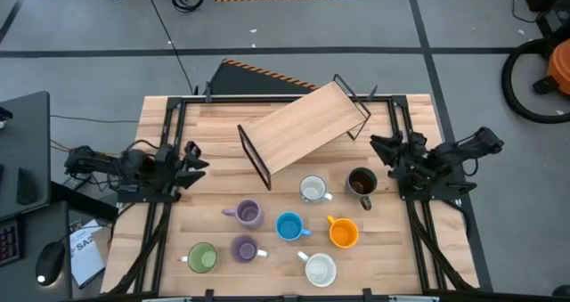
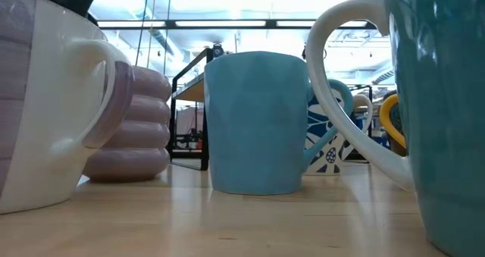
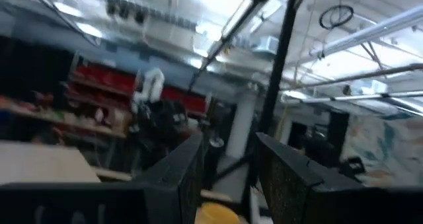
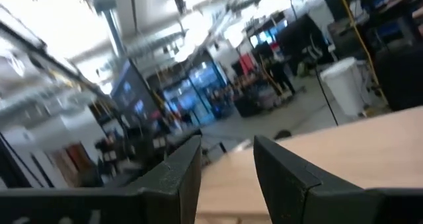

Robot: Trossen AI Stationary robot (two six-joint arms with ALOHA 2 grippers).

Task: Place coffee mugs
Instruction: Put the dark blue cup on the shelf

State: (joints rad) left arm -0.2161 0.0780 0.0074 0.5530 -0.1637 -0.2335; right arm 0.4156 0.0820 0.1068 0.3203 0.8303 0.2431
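While both of my arms sit drawn back at the table's side edges, none of the mugs is in my grasp. My left gripper (image 1: 194,159) rests over the left edge of the table (image 1: 410,262), its two fingers (image 3: 178,178) parted with a clear gap between them and nothing held. My right gripper (image 1: 383,149) rests over the right edge, fingers (image 4: 281,168) likewise parted and empty.

The wooden shelf (image 1: 303,126) stands tilted across the far middle of the table, on black wire end frames.

Eight mugs stand on the near half of the table, all upright and apart from one another. Nearest the shelf are a white mug (image 1: 313,190) and, to its right, the dark grey-brown mug (image 1: 361,183). In the next row lie a purple mug (image 1: 247,214), the blue mug (image 1: 289,226) and the orange mug (image 1: 343,233). Closest to the near edge are the green mug (image 1: 202,258), a second purple mug (image 1: 244,248) and a second white mug (image 1: 320,269).

In the low view the blue mug (image 2: 256,124) fills the centre, flanked by large close mugs whose identity I cannot tell.
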